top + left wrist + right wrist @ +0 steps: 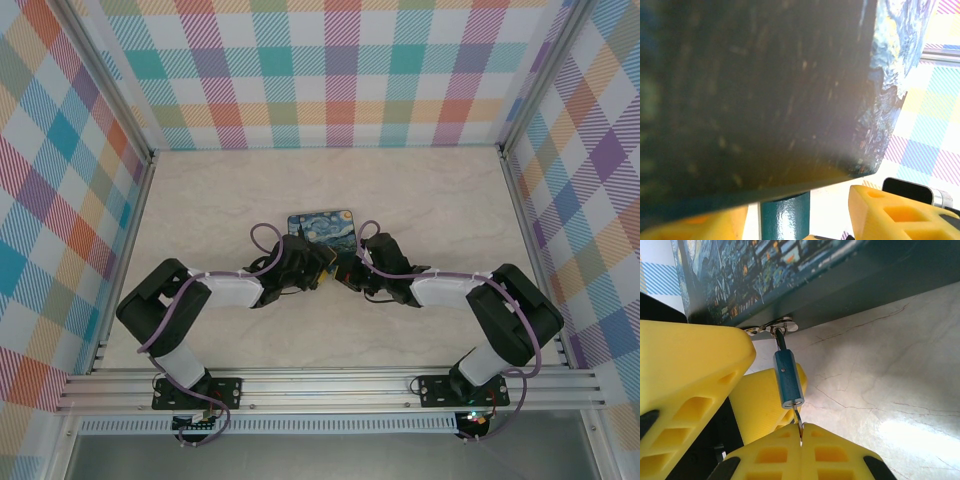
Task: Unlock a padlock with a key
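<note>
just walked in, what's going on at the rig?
The right gripper is shut on the thin dark metal key, whose tip meets the bottom end of the small blue-teal padlock. The padlock's shackle is hooked through the metal latch of the Starry Night-print box. The left gripper has its yellow fingers apart on either side of the padlock. Whether it is unlocked, I cannot tell.

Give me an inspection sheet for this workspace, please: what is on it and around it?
Surface: pale marble-look table.
Job's things: teal padlock hangs from the latch of the painted box; key meets its lower end.
Clutter: nothing seen.
Grippers: right gripper shut on the key; left gripper open, fingers on either side of the padlock.
Cables: purple cables loop along both arms.
Surroundings: plaid walls, aluminium frame.
</note>
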Robot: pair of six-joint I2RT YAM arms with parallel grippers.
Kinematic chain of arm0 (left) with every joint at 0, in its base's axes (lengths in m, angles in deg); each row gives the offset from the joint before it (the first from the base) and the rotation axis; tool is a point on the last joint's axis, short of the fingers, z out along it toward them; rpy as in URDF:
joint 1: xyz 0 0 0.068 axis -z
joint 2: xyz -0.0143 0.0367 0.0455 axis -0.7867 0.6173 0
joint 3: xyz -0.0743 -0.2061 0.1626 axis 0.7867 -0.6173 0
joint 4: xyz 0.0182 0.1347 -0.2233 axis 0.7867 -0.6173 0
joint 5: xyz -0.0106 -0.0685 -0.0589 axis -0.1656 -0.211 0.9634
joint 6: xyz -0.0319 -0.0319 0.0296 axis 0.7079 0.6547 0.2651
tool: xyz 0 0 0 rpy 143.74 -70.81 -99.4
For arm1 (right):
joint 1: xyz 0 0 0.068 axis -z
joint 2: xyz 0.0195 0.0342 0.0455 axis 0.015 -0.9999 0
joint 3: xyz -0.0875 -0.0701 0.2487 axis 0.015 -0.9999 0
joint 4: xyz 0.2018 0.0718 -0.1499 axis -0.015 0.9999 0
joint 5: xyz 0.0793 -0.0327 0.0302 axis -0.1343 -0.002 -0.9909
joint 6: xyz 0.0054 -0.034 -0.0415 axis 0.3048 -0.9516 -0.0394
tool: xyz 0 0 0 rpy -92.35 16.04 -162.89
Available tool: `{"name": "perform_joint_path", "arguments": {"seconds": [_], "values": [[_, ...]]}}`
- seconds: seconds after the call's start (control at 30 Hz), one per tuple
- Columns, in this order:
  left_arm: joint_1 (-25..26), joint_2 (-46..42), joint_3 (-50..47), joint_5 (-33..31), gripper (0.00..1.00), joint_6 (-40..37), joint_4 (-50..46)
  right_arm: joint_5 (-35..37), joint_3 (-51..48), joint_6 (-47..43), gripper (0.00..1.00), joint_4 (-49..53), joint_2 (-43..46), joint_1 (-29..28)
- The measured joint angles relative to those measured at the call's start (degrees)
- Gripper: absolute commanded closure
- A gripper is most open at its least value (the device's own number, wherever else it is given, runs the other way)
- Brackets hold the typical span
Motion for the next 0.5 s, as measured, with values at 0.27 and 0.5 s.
{"name": "perform_joint_path", "arguments": {"seconds": [0.27,0.5], "values": [[0.0,0.0,0.0,-0.1,0.53,0.1,0.0,0.0,0.0,0.0,0.97,0.0,0.0,0.0],[0.0,0.5,0.0,-0.3,0.61,0.4,1.3,0.0,0.0,0.4,0.97,-0.1,0.0,0.0]]}}
